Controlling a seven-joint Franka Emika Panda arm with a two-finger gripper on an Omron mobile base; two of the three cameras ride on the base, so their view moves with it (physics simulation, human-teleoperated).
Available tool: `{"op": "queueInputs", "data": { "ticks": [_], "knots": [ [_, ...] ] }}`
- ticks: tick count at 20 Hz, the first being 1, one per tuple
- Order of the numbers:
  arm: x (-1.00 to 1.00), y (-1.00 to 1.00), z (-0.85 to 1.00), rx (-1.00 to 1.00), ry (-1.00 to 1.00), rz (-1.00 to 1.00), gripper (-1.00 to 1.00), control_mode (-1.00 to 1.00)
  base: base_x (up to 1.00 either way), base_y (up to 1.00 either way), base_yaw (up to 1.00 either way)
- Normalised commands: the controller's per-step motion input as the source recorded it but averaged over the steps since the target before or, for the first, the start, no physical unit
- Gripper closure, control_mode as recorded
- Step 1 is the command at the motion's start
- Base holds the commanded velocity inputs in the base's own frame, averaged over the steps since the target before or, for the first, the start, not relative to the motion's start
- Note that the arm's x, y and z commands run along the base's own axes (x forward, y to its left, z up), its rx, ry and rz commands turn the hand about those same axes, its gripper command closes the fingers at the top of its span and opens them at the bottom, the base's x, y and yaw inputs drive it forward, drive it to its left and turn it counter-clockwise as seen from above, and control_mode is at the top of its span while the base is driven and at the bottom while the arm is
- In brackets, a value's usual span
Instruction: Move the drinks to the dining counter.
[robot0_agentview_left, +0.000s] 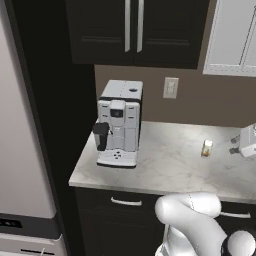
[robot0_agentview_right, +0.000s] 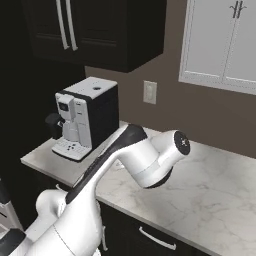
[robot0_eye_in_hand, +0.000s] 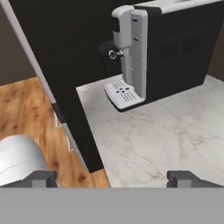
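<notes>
Gripper (robot0_eye_in_hand: 111, 178) wide apart, empty, above marbled worktop (robot0_agentview_left: 170, 165) near coffee machine (robot0_agentview_left: 119, 124). Small whitish glass (robot0_agentview_left: 206, 148) standing on worktop, well right of machine, not yet picked. Dining counter nowhere visible here. Judged early: fetching and carrying remain.

A coffee machine (robot0_agentview_left: 119, 124) is standing on a marbled worktop (robot0_agentview_left: 170, 165), ahead of the gripper and to its right in the hand view, with its drip tray facing the worktop's end. A wall outlet (robot0_agentview_left: 170, 87) is sitting on the brown wall behind the machine. Dark upper cabinets (robot0_agentview_left: 135, 30) are hanging above it, and white cabinets (robot0_agentview_right: 225, 42) are hanging further along. Wood floor (robot0_eye_in_hand: 30, 113) is showing below the worktop's edge.
</notes>
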Motion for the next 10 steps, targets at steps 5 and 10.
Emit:
{"op": "queueInputs", "data": {
  "ticks": [5,10],
  "knots": [
    [0.3,-0.19,-0.27,0.0,0.0,0.0,-1.0,-1.0,0.0,0.0,0.0],
    [0.27,-0.24,-0.36,0.0,0.0,0.0,-1.0,-1.0,0.0,0.0,0.0]
  ]
}}
